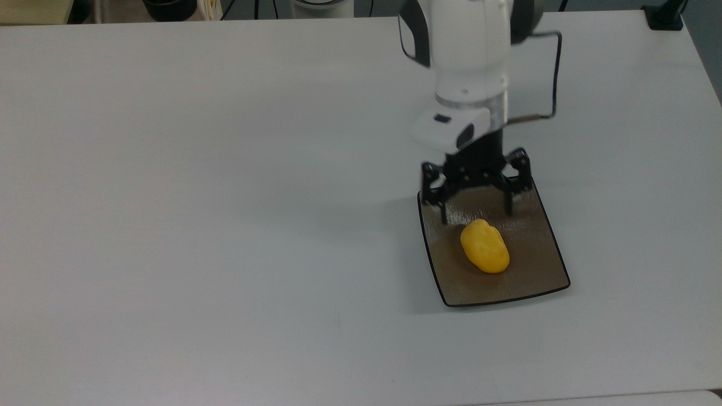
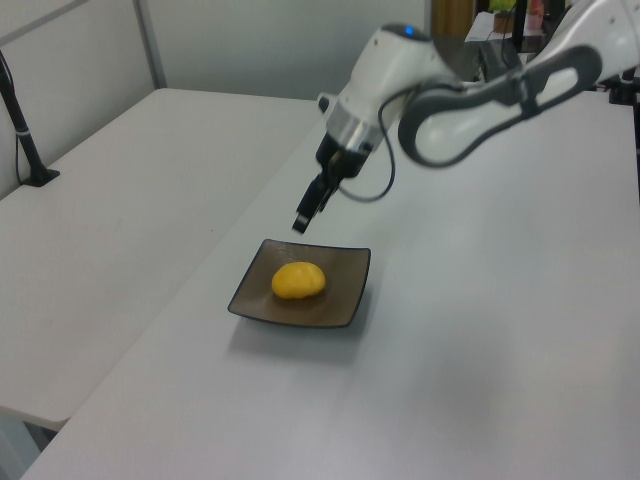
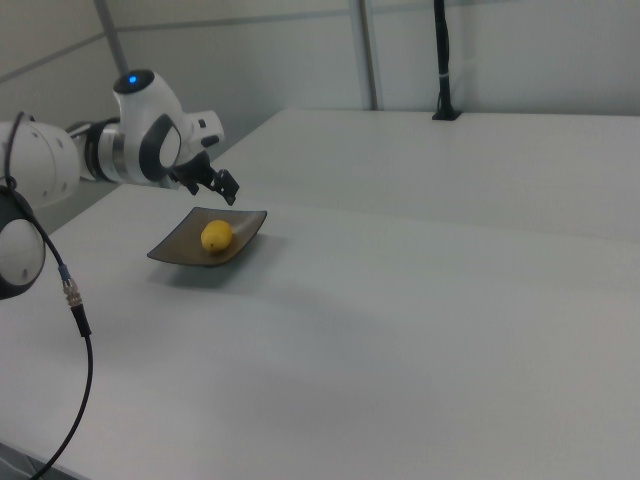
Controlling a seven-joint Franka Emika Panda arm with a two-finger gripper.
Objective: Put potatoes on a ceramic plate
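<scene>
Potato (image 1: pixel 484 254), small, yellow and lumpy, lies alone near the middle of the square brown ceramic plate (image 1: pixel 530 279), which sits on the white worktop (image 1: pixel 225 197) toward the top view's right and near side. Above the plate's far edge in the top view hangs the black claw (image 1: pixel 476 213), released, its two fingers spread well apart and touching nothing, clear of the potato. In the left view the claw (image 2: pixel 301 222) hovers in the air above and beyond the plate (image 2: pixel 340 305), and a thin dark cable (image 1: pixel 555 73) loops off the arm's wrist to the top view's right
</scene>
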